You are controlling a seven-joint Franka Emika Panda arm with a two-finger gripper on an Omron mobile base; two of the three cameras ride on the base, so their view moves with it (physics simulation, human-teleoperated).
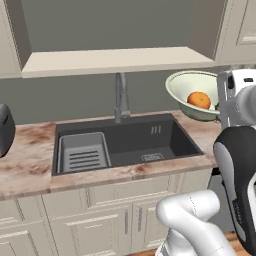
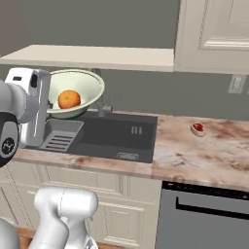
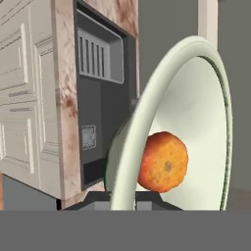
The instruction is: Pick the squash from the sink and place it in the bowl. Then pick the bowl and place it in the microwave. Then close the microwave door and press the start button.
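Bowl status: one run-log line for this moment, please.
bowl: lifted above sink, tilted | squash: inside bowl | gripper: shut on bowl rim

Faucet (image 1: 120, 97) stands at sink (image 1: 165, 137) back edge; shelf (image 1: 115, 60) overhangs above; basin open beside 1 rack (image 1: 82, 152) at left.

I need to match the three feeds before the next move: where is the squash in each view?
Left base view: squash at the right, inside the raised bowl, above the sink's right end.
Right base view: squash upper left, in the bowl, above the sink's left part.
Hand view: squash low centre, inside the bowl.
Shared landmark: the sink.
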